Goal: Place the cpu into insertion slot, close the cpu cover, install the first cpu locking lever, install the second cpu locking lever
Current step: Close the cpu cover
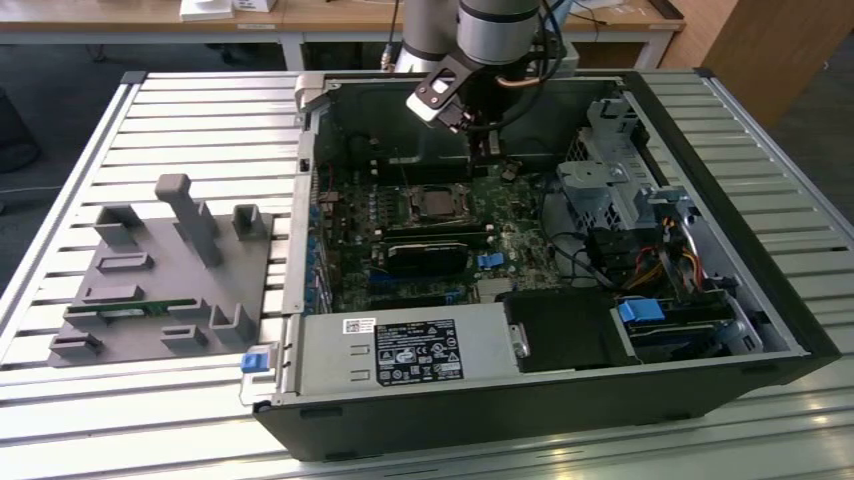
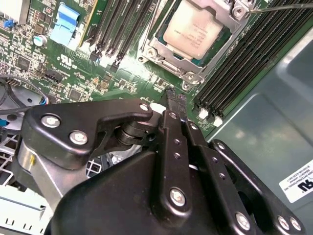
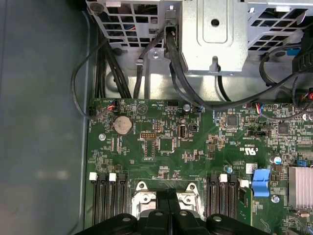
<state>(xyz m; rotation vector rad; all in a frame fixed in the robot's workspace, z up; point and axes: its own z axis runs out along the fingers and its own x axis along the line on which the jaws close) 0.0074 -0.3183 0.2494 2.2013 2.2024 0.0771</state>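
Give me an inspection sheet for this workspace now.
Surface: slatted metal table carrying an open computer case.
Job's things: cpu lies flat on the motherboard, cpu cover framing it.
Clutter: grey fixture beside the case, on the exterior view's left.
Grippers: tool shut, tips close to the cpu cover.
Cables: black cables hang by the motherboard's edge.
Surroundings: wooden desks behind the table.
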